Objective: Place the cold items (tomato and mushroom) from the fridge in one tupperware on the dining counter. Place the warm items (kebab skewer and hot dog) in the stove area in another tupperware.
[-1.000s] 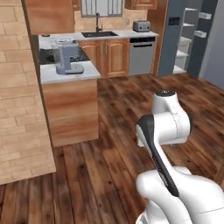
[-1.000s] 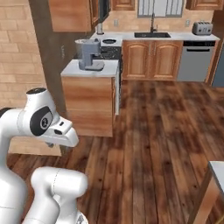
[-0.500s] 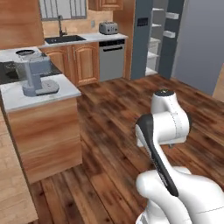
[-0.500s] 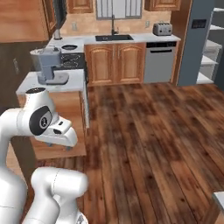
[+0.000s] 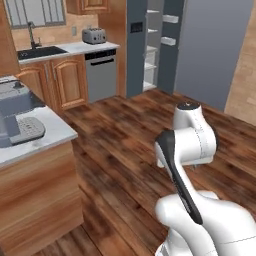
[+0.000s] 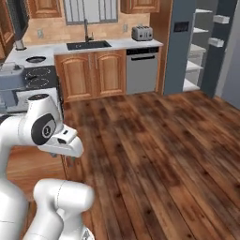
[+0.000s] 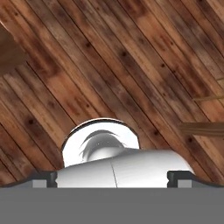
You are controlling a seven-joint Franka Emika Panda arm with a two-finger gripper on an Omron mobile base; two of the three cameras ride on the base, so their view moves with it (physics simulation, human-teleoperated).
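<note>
The fridge (image 5: 136, 50) stands at the back, dark blue-grey with a black panel; its door (image 5: 215, 50) is swung wide and white shelves (image 5: 152, 50) show inside. The right base view has the fridge (image 6: 180, 51) at the far right. The stove (image 6: 40, 77) sits at the left beside a pan (image 6: 35, 59). My arm is folded over the base, and my gripper (image 7: 113, 178) points down at bare wooden floor, open, with nothing between its fingertips (image 7: 43, 178). The tomato, mushroom, kebab skewer, hot dog, tupperware and dining counter are out of view.
An island counter (image 5: 35, 200) with a grey coffee machine (image 5: 15, 117) stands close on the left. Along the back wall are a sink (image 5: 40, 51), a toaster (image 5: 94, 35) and a dishwasher (image 5: 102, 75). Wooden floor (image 5: 130, 140) stretches up to the fridge.
The base has turned, so the whole scene has slid left: the open fridge now sits nearer the middle and the island has come closer. The arm's pose is unchanged.
</note>
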